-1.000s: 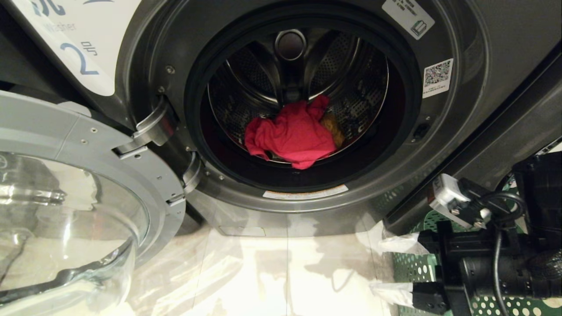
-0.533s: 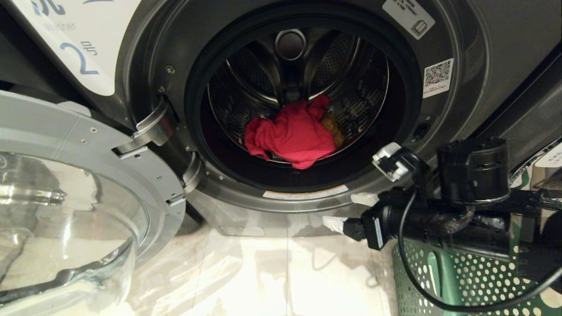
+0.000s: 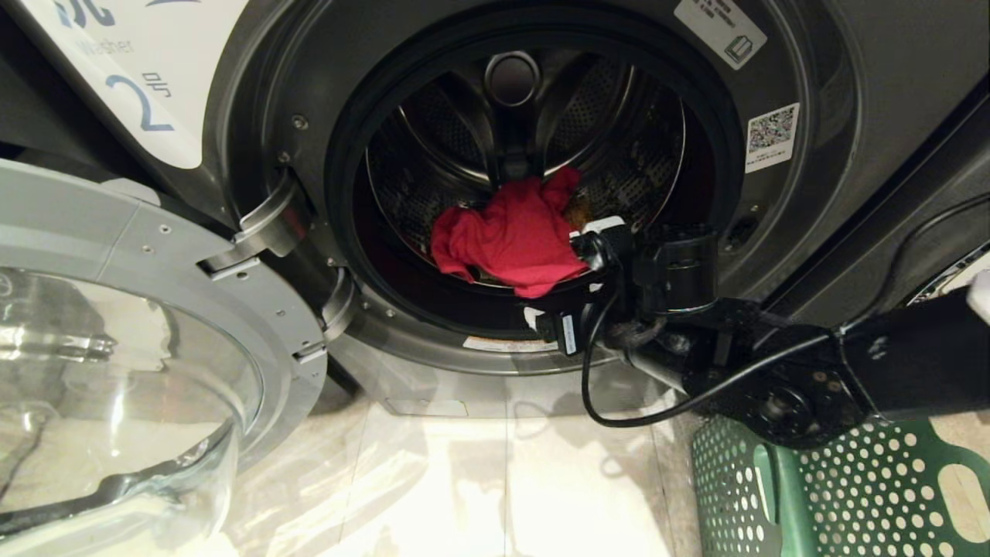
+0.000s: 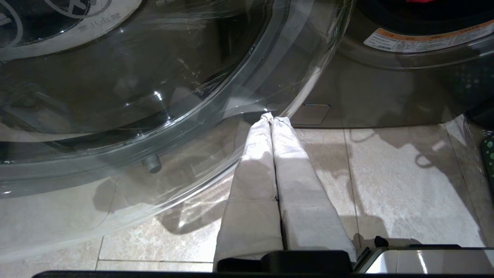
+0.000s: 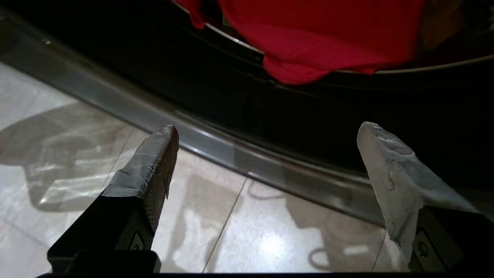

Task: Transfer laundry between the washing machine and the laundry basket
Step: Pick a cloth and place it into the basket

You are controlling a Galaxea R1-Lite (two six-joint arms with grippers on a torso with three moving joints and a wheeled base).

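Laundry sits centre frame in the washing machine drum, red garment on top. Right gripper, fingers spread wide and empty, points at the drum lip below it. Laundry basket lower right; open door lower left. Left gripper pinched closed over floor.

You look down on a glossy pale beige tiled floor with thin grout lines, bright overhead light glaring off the tiles, soft grey shadows pooling on them, a faint marbled stone pattern.
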